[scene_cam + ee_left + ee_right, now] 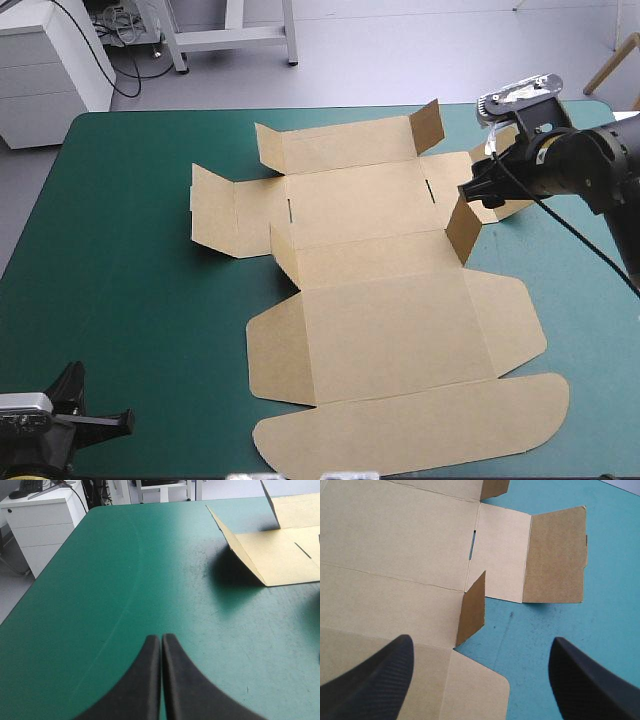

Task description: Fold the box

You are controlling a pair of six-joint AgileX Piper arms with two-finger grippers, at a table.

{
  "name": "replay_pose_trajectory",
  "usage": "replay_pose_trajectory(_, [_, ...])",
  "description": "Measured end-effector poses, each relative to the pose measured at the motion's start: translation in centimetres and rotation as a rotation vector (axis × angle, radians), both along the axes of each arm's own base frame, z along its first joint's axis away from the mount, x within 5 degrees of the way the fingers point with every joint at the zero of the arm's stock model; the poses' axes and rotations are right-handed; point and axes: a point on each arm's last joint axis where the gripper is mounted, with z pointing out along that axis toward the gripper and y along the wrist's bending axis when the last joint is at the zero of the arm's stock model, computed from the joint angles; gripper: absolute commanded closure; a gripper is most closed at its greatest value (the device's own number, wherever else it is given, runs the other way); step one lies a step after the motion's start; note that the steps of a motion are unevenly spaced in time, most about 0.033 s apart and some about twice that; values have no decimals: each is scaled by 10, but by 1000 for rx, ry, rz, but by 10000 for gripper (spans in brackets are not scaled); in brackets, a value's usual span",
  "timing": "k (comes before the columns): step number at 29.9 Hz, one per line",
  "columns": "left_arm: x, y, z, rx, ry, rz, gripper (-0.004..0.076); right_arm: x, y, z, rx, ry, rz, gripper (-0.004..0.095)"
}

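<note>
Broadly, the desk with the teal-green cover (120,300) fills the high view, and the box, a cut sheet of brown board (390,330), lies opened out on it from the centre down to the lower right of the frame. Most of the sheet is flat. Its widest panel sits in the lower middle, with a long rounded flap (420,430) along the bottom edge of the frame.

Toward the upper middle, four small corner flaps are raised off the cover; one of them (463,228) stands near the right arm. The left side panel (215,215) is tilted up a little and casts a shadow.

The right gripper (490,185), at the upper right of the frame, is over the right side panel of the sheet. Its black fingers (380,680) are wide apart and hold nothing. A raised flap (472,610) stands ahead between them.

The left gripper (161,645) is at the lower left corner of the frame, over bare cover and well apart from the board. Its fingers are pressed together in one pointed arch and are empty.
</note>
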Motion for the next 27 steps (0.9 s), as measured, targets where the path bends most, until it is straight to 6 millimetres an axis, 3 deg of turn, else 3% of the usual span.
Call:
replay_pose_trajectory(5, [0, 0, 0, 0, 0, 0, 734, 5, 1, -2, -10, -2, -3, 176])
replay_pose_trajectory(9, [0, 0, 0, 0, 0, 0, 734, 24, 3, -17, -58, 37, -16, 176])
replay_pose_trajectory(15, [0, 0, 0, 0, 0, 0, 734, 70, 8, -62, -106, 170, -39, 190])
replay_pose_trajectory(22, [0, 0, 0, 0, 0, 0, 734, 120, -17, -122, -22, 346, -75, 197])
replay_pose_trajectory(27, [0, 0, 0, 0, 0, 0, 734, 139, -25, -154, 74, 430, -50, 197])
